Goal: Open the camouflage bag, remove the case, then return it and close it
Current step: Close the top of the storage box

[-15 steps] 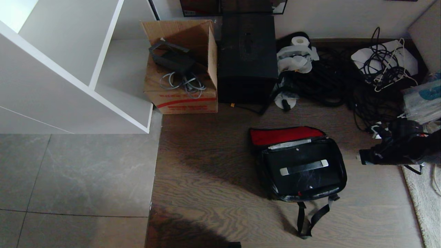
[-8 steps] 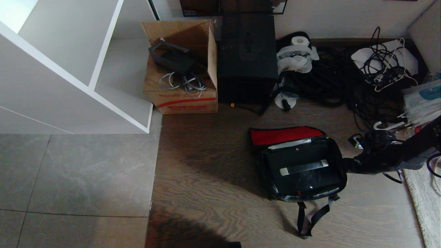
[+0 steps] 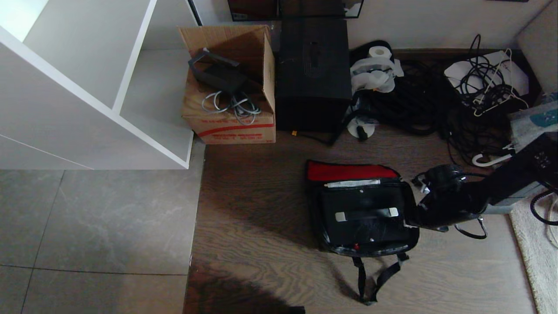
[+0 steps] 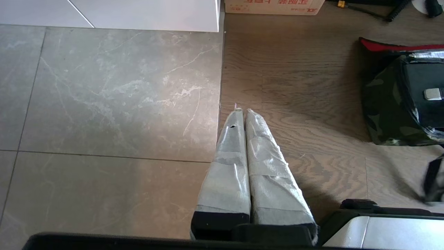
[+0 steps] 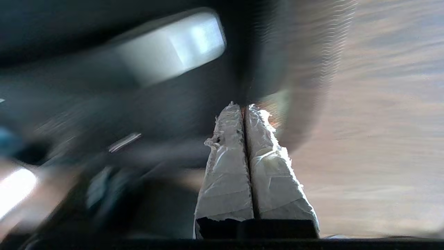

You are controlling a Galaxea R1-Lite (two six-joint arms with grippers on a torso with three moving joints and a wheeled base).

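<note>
Camouflage bag red-lined; case black.

Dim head view, brightest on the white shelf; broad floor shadows; right wrist view heavily motion-blurred.

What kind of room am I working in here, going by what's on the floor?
Probably a storeroom or a cluttered corner of a home or office. An open cardboard box holding cables, a tangle of black cables along the wall and a white shelving unit sit around the camouflage bag.
</note>
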